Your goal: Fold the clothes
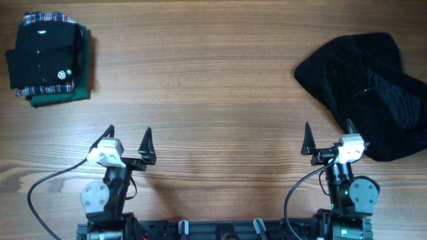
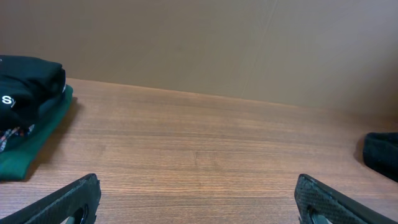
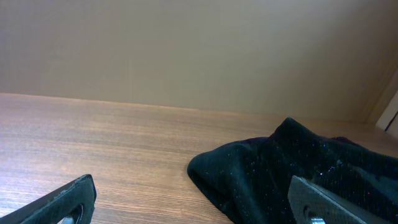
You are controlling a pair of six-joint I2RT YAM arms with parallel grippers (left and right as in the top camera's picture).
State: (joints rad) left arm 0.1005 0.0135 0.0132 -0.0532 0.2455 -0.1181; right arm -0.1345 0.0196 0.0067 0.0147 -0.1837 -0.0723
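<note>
Wooden table point(image 1: 213, 87); folded stack of clothes point(image 1: 50, 59) at far left, black on green; crumpled black garment point(image 1: 367, 93) at far right; left gripper point(image 1: 129, 138) and right gripper point(image 1: 327, 133) near edge, jaws spread, empty.

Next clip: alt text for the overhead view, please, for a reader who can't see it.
A crumpled black garment lies unfolded on the right of the wooden table; a neat stack of folded clothes sits at the far left. The left gripper and right gripper rest open near the front edge, holding nothing.
</note>
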